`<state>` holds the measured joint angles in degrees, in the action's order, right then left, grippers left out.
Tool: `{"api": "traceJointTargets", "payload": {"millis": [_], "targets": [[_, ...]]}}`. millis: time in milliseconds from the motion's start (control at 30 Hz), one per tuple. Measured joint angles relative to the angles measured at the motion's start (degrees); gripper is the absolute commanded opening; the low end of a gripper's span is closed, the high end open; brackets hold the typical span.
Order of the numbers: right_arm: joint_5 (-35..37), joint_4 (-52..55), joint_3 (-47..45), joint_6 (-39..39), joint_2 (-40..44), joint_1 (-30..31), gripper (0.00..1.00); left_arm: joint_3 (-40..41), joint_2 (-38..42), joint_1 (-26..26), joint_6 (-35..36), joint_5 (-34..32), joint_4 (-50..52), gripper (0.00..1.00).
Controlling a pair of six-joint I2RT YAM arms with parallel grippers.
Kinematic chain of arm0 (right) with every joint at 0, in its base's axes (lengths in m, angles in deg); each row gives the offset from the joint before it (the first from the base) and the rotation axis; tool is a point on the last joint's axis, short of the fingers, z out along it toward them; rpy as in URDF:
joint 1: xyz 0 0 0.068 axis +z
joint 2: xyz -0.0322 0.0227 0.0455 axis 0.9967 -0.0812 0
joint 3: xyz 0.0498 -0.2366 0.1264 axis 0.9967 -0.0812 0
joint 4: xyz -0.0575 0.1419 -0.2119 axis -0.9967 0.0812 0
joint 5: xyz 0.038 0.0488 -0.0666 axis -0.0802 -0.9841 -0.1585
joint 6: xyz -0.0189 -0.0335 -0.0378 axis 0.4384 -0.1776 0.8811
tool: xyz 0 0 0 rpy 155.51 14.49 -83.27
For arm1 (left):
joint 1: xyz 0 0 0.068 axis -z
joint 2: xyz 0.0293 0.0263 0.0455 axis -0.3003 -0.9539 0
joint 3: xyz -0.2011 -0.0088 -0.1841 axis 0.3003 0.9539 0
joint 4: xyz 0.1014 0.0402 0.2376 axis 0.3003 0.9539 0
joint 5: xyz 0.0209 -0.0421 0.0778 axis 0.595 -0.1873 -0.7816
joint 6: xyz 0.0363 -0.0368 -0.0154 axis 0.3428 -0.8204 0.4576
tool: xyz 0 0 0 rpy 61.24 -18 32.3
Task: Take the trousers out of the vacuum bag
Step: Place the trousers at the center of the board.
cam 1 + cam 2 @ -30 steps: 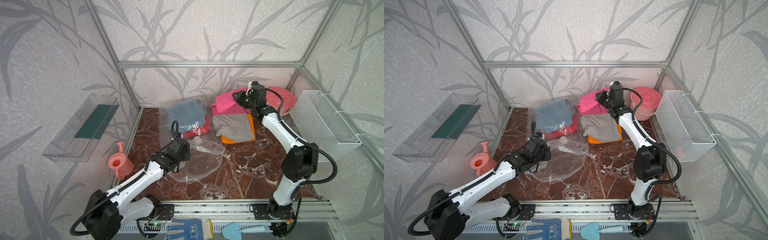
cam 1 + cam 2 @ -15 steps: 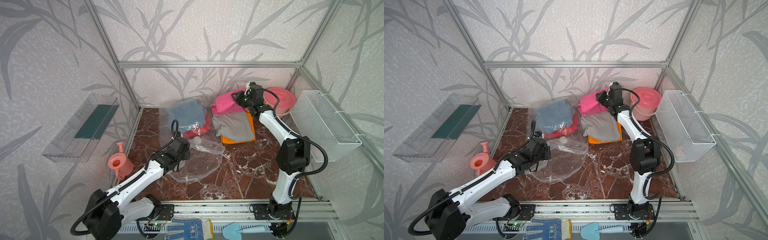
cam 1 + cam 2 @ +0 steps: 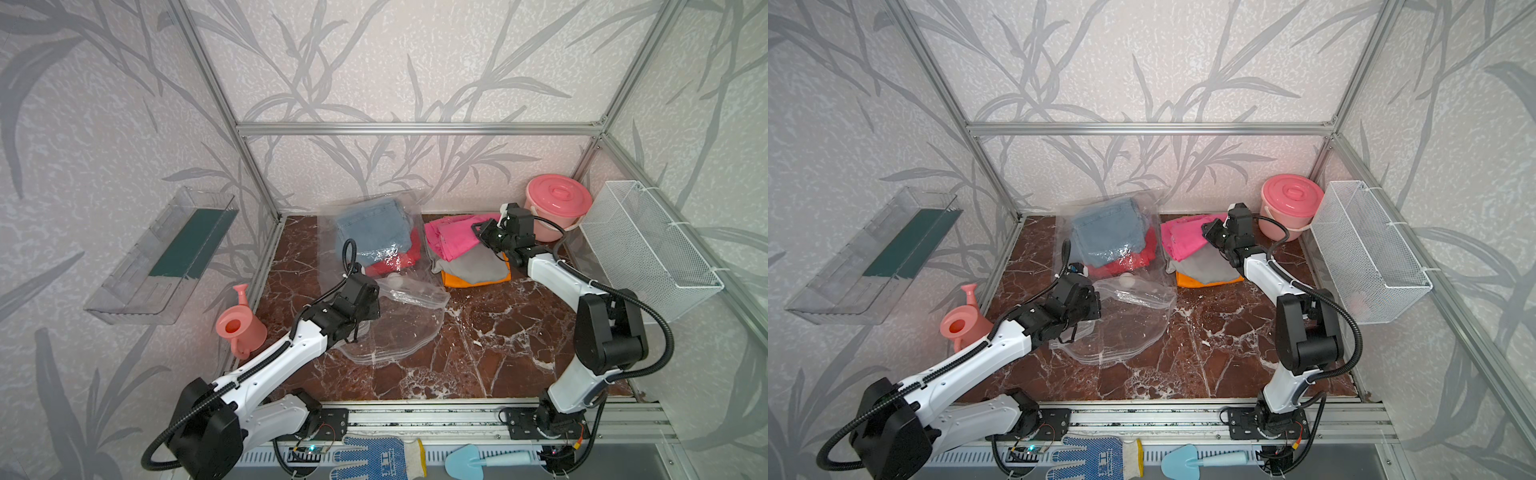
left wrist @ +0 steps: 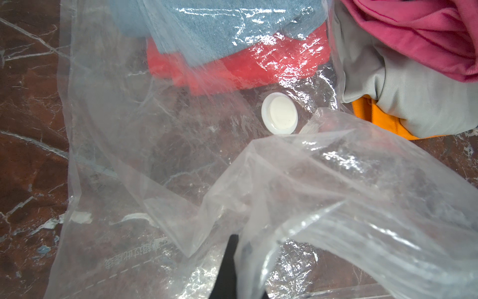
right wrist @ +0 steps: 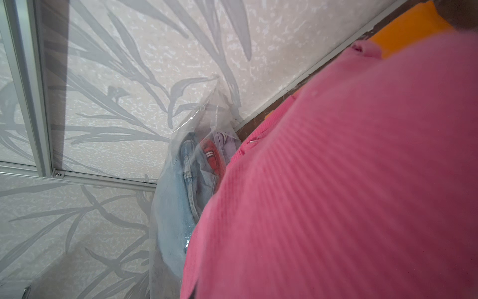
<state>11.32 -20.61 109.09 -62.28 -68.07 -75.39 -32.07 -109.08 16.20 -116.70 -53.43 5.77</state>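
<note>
Pink trousers (image 3: pixel 451 241) sit in right gripper (image 3: pixel 482 230); left gripper (image 4: pixel 239 246) pinches vacuum bag (image 3: pixel 399 328).

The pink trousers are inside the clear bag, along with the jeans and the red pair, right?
Not quite: the pink trousers lie outside the bag, on the grey pair. Both top views show it. The jeans and red pair are inside.

Brown marble tabletop (image 3: pixel 498 332): vacuum bag (image 3: pixel 399 328) left-centre, orange trousers (image 3: pixel 469 279) beside it, pink bucket (image 3: pixel 557 208) back corner.
</note>
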Motion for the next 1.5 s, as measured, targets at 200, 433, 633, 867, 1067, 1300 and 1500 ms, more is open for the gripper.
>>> {"api": "traceJointTargets", "payload": {"millis": [200,433,633,867,1067,1300,1500], "targets": [[1.3,-8.0,-11.7,-2.5,3.4,-0.1,0.0,0.0,0.0,0.0,-0.4,0.2,0.0,0.0],[2.8,-16.3,-22.9,-6.5,2.6,-0.2,0.19,0.0,0.0,0.0,-0.7,0.4,0.1,0.0],[3.6,-19.4,-25.9,-9.1,1.6,0.4,0.66,0.0,0.1,0.0,-0.7,0.5,0.2,0.0],[9.8,-7.1,-27.5,-6.9,11.2,1.8,0.99,0.0,0.4,-0.1,-0.7,0.7,0.2,0.0],[14.6,2.9,-29.3,-2.7,28.3,1.8,0.99,0.0,0.4,-0.3,-0.7,1.2,0.2,0.0],[14.6,10.4,-19.2,5.0,29.2,2.8,0.99,-0.3,0.4,-0.3,-0.7,1.4,0.2,0.0],[11.5,9.1,-11.2,9.2,17.0,3.0,0.99,-0.5,0.4,-0.4,-0.7,1.6,0.2,0.0]]}}
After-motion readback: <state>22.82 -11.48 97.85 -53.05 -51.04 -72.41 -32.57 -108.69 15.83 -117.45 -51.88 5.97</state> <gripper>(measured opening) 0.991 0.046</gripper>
